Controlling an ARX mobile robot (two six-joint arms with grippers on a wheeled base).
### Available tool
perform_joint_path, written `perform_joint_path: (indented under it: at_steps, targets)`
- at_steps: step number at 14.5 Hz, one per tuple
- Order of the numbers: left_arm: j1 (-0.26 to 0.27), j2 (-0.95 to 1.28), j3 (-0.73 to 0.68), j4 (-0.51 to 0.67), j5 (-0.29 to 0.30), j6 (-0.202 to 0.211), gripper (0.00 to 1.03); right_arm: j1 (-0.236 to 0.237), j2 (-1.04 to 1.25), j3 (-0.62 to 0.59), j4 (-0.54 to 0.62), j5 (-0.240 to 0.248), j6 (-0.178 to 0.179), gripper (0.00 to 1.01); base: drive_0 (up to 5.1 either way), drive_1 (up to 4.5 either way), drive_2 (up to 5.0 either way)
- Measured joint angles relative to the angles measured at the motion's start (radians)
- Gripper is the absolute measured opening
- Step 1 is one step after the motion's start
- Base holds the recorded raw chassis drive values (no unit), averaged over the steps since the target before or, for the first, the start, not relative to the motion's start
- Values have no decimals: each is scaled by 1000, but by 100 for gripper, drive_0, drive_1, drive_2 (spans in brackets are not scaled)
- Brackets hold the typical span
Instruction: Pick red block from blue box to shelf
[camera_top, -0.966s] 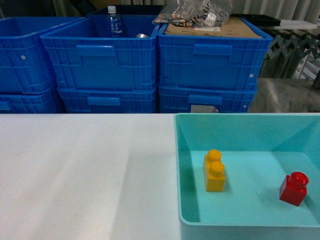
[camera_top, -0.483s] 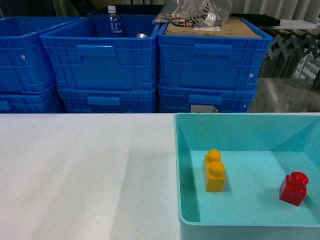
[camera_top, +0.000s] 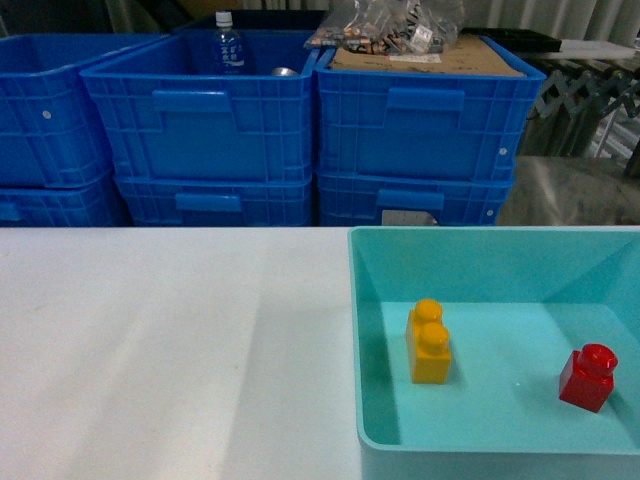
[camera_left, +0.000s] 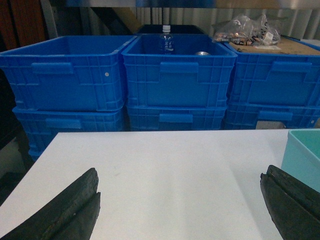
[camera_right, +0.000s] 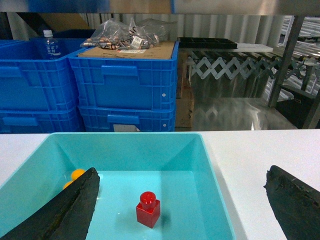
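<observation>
On the white tabletop (camera_top: 170, 340), toward the right, sits the blue box (camera_top: 372, 440), a pale turquoise tray. Inside it, the red block (camera_right: 148, 210) stands upright on the floor toward the right, well apart from an orange-yellow brick (camera_top: 429, 343) near the left wall. The right gripper (camera_right: 182, 210) is held high before the tray with its fingers spread wide, the block centred between them in the right wrist view. The left gripper (camera_left: 180, 210) is likewise spread over bare table, just beside the tray's left wall. The likely risk is a finger catching the near rim on the way in, which could shove the tray. The glossy block could also slip or tip if pinched off-centre. Room around the block looks generous. Dark blue crates (camera_top: 300, 130) are stacked behind the table, and a steel shelf (camera_right: 285, 65) upright stands at far right.
</observation>
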Motion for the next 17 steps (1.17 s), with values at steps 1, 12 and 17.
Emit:
perform_joint_path:
  at_steps: [1, 12, 17]
  targets:
    - [0, 0, 0, 0, 0, 0, 98, 0, 0, 0, 0, 0, 0, 98, 0, 0, 0]
    - [0, 0, 0, 0, 0, 0, 98, 0, 0, 0, 0, 0, 0, 98, 0, 0, 0]
    - [0, 0, 0, 0, 0, 0, 98, 0, 0, 0, 0, 0, 0, 98, 0, 0, 0]
